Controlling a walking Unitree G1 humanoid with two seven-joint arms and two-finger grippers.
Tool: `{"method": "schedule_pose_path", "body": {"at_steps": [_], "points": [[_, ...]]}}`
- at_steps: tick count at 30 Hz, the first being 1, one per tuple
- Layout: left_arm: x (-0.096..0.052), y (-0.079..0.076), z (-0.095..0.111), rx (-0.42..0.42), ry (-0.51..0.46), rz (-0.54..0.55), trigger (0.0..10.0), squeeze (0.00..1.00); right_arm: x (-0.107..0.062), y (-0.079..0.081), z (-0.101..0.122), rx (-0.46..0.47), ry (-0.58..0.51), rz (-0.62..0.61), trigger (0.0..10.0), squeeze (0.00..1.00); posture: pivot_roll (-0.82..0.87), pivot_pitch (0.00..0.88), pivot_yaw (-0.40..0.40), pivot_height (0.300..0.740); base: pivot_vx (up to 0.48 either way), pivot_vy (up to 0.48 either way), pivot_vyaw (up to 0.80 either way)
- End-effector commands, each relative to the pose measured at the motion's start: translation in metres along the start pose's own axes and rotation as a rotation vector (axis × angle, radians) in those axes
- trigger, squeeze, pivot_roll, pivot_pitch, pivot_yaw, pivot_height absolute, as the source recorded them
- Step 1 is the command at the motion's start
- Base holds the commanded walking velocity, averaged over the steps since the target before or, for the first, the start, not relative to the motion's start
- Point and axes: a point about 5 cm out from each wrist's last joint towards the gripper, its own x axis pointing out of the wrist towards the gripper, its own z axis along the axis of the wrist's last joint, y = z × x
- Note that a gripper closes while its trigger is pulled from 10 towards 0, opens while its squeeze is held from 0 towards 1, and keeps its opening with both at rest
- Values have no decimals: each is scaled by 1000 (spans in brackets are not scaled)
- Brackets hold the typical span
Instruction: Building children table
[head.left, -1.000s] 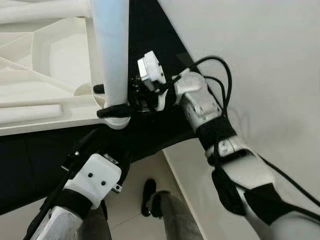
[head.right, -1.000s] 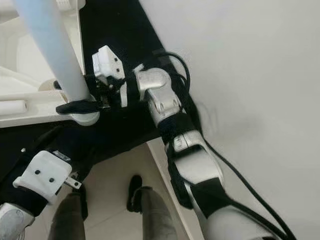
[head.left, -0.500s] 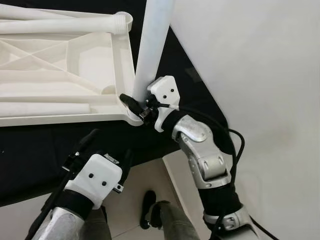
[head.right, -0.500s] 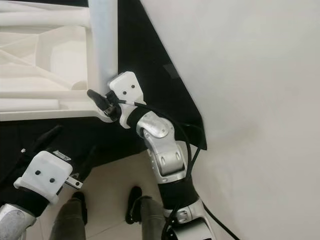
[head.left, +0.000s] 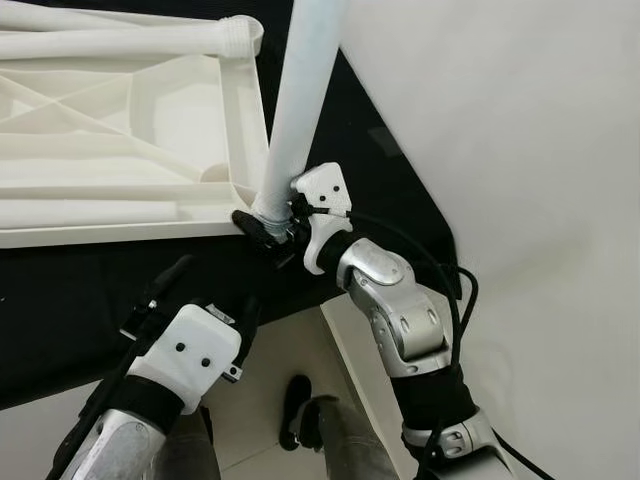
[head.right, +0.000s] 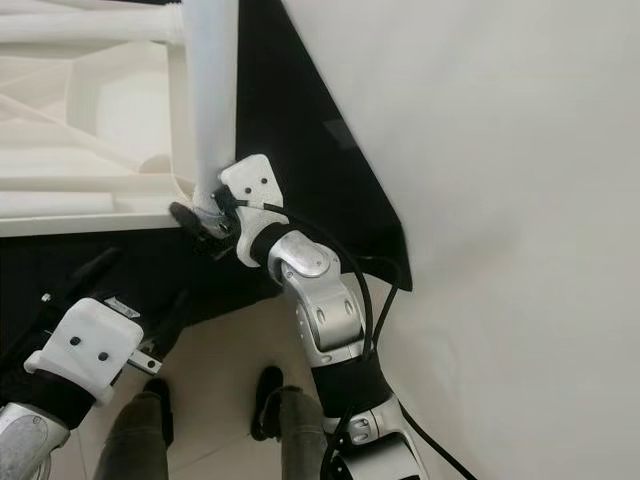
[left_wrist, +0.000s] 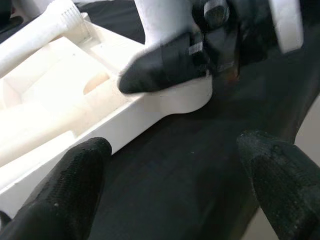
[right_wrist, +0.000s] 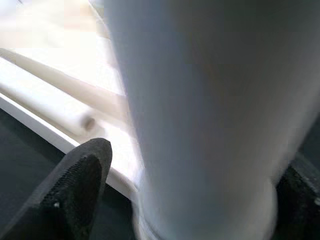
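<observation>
Black matting (head.left: 120, 290) carries your upturned white plastic tabletop (head.left: 130, 130), with loose white legs (head.left: 90, 212) lying in its hollow. Your right gripper (head.left: 268, 222) pinches the upright white leg (head.left: 300, 100) at its corner socket; your left gripper (left_wrist: 175, 180) hovers spread nearby.

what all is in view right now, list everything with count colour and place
table top: one, white, lying upside down on the black mat, ribs showing
standing leg: one, white, upright in the table top's near corner socket
lying legs: at least two, white, one along the far edge, one in the near channel
mat: one, black, under the table top
floor: pale tiles, below the mat's edge
wall: white, on the right
right gripper: one, black fingers, clamped around the standing leg's base
left gripper: one, black fingers, open, over the mat near the corner
robot's feet: dark shoes, on the floor
</observation>
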Motion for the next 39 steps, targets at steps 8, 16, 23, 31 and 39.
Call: {"method": "schedule_pose_path", "body": {"at_steps": [8,16,23,31,39], "points": [[0,3,-7,3,29,15,10000,0,-12,32,0,164,-122,173,10000,0,276,358,-214,740,0,0,0],[8,13,-16,4,50,79,10000,0,-39,10,-10,135,-125,164,10000,0,244,337,-189,740,0,0,0],[14,20,-24,-24,102,126,10000,0,-42,-1,-10,113,-138,97,10000,0,237,317,-167,740,0,69,0],[24,30,-24,-1,76,132,10000,0,-37,-2,-6,109,-185,97,10000,0,247,283,-150,740,0,477,0],[34,33,-19,67,19,112,10000,0,-30,-7,-1,81,-221,79,10000,0,262,243,-132,740,0,120,0]]}}
